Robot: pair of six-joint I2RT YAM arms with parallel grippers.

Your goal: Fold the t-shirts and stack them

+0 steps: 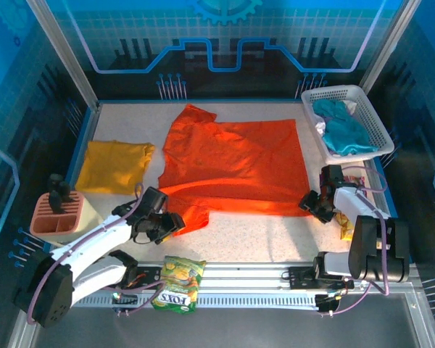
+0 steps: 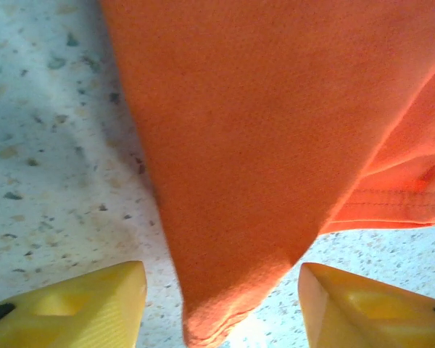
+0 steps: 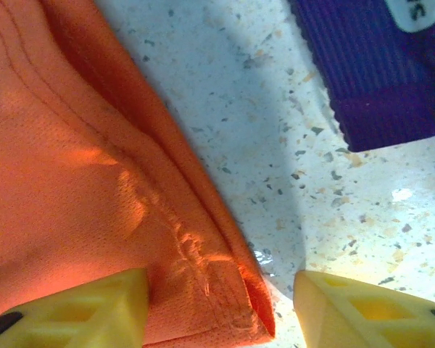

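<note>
Corners first, we judge: the orange shirt [image 1: 235,163] lies flat on the table [image 1: 275,232] (yellow shirt [image 1: 114,167] to its left), so left gripper [image 2: 221,290] and right gripper [image 3: 221,290] straddle its near corners, fingers spread, nothing pinched.

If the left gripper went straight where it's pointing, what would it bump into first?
Most likely the bright orange cloth t-shirt: its corner lies between the open yellow fingers of the left gripper, over the speckled table. Depth is unclear.
</note>
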